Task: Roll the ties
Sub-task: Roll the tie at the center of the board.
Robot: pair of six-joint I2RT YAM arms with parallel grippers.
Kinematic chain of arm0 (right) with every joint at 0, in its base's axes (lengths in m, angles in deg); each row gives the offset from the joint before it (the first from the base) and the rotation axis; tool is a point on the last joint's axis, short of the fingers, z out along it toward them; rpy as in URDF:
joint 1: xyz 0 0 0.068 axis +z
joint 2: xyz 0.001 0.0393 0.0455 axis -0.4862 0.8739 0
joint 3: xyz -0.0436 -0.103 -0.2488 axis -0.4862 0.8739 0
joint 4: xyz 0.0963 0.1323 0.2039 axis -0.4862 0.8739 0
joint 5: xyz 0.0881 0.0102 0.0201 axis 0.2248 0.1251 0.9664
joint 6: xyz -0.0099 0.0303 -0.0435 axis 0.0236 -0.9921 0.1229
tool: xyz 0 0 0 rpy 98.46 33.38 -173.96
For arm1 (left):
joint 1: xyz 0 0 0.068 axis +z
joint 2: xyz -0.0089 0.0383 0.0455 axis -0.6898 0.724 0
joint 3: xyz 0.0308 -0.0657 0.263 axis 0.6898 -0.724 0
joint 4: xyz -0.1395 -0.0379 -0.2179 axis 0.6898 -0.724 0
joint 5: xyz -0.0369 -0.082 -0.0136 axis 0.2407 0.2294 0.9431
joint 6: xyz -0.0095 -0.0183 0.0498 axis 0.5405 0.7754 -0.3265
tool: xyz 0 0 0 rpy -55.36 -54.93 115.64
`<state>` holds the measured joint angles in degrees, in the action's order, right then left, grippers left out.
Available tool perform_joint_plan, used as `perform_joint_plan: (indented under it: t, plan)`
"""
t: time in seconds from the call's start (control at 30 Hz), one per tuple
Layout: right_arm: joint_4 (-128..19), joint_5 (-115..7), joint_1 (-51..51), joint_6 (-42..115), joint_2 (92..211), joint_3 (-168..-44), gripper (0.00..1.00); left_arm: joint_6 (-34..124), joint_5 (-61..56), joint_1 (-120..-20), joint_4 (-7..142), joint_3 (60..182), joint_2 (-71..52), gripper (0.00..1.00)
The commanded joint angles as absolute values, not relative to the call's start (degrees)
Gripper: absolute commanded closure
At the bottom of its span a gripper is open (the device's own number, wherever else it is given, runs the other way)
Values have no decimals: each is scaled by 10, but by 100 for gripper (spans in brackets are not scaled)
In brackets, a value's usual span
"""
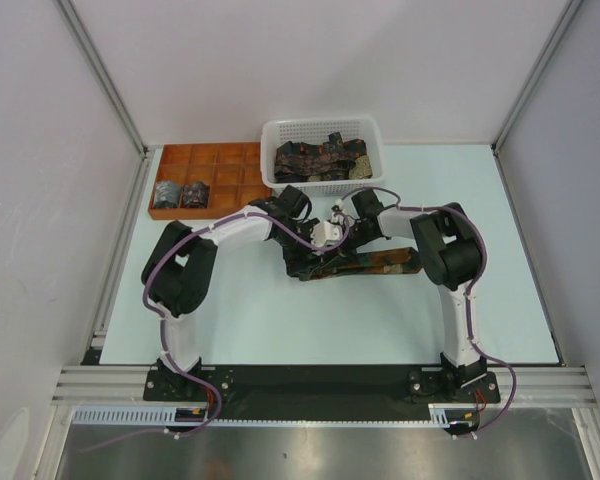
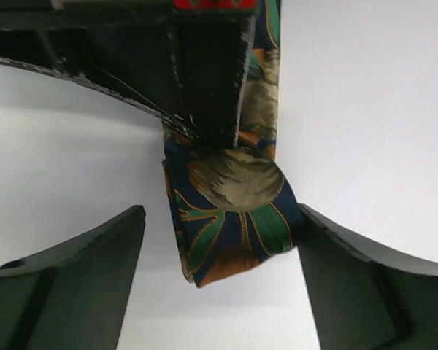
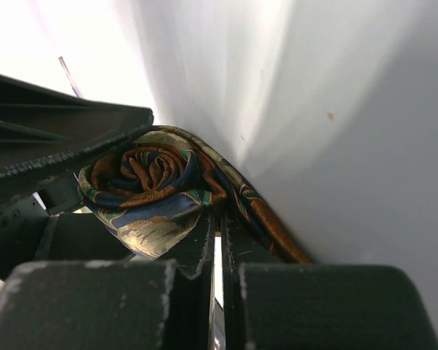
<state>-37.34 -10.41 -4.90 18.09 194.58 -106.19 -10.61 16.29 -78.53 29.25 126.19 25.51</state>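
Two YAM arms work from the near edge of a pale table (image 1: 280,325), bolted side by side. The left arm (image 1: 185,280) and right arm (image 1: 448,250) bend inward and meet over mid-table. There a dark patterned tie (image 1: 380,264) lies flat across the surface, running from under the grippers toward the right arm's elbow.

The left gripper (image 2: 220,219) stands wide, its two dark fingers (image 2: 80,270) spread to either side of the tie's folded end. The right-hand one is just beside the cloth's edge, and whether it touches cannot be told.

The right gripper (image 3: 219,226) is pinched nearly closed on the cloth, only a thin slit showing between its fingers. At its tips sits the coiled end (image 3: 150,182), a tight spiral of orange, blue, green and gold. In the left wrist view the same gripper bears down on the tie from above. A red strip (image 2: 212,3) on its body is cut off by the frame edge and cannot be read.

At the far left, an orange-brown compartment tray (image 1: 220,156) holds a rolled bundle (image 1: 166,193) in the near-left corner cell. A second bundle (image 1: 195,193) sits in the cell just to its right.

Beside the tray, a white mesh basket (image 1: 320,126) holds a heap of loose ties (image 1: 320,158).
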Motion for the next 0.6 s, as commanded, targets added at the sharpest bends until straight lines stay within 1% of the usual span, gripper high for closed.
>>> perform_joint_plan:
  t: [0.0,0.03,0.07,0.17,0.23,0.27,0.33,0.4,0.47,0.57]
  plan:
    - [-392,-146,-29,178,1970,-1060,100,-105,136,-792,304,1286,272,22]
    - [-390,-144,-28,179,1968,-1062,100,-127,131,-795,294,1292,279,27]
    - [-386,-142,-28,184,1965,-1064,100,-135,131,-795,283,1294,288,40]
    - [-365,-129,-36,207,1948,-1074,93,-162,118,-794,262,1294,294,58]
    - [-342,-119,-46,224,1935,-1077,86,-174,112,-791,257,1288,294,61]
    - [-326,-106,-61,234,1923,-1085,74,-177,110,-790,255,1287,294,63]
    - [-275,-96,-80,274,1910,-1095,65,-180,110,-786,249,1286,294,66]
    - [-228,-91,-106,320,1888,-1101,63,-183,109,-785,247,1285,293,71]
    - [-200,-106,-120,351,1878,-1102,63,-186,108,-785,247,1283,292,73]
    - [-163,-150,-127,396,1878,-1102,64,-190,112,-784,244,1283,292,75]
